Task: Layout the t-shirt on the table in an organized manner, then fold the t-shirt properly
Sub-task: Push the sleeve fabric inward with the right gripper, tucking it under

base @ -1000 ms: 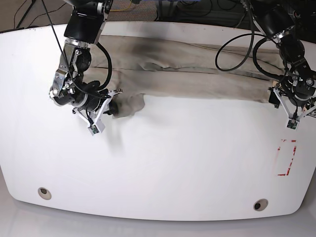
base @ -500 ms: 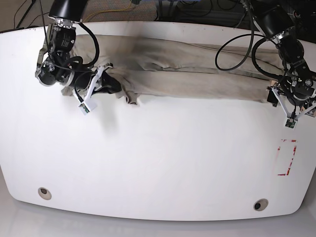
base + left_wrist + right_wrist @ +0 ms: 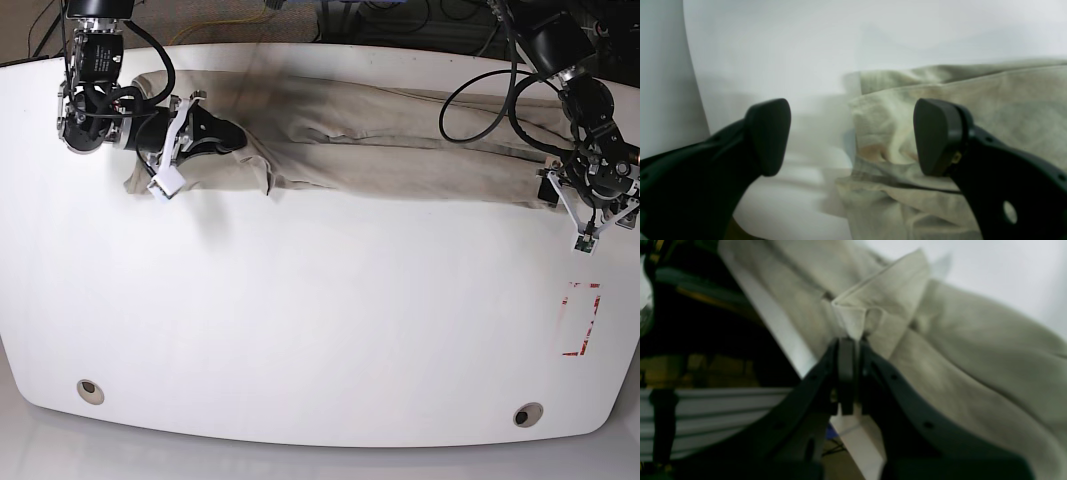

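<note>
Base view: the t-shirt (image 3: 380,145) lies stretched as a long, wrinkled band across the upper part of the white bench (image 3: 320,330), running from the upper left of the frame to the right edge, with one end bunched into folds at the left. The right end effector (image 3: 228,133), at the upper left of the frame, is pinched tight on a fold of the cloth; in the right wrist view its two dark fingers (image 3: 846,373) meet at frame centre with a peaked hem of the t-shirt (image 3: 940,350) clamped between them, and the bench edge (image 3: 780,326) crosses diagonally behind. The left end effector (image 3: 562,188), at the right of the base frame, stands wide apart and holds nothing; in the left wrist view one finger (image 3: 768,133) sits over bare bench (image 3: 773,50) at lower left and the other over the cloth at lower right, with the squared end of the t-shirt (image 3: 973,110) filling the right half of that frame. A red dashed rectangle (image 3: 580,320) marks the bench at lower right, and two round grey holes (image 3: 90,390) lie near the bottom edge.
</note>
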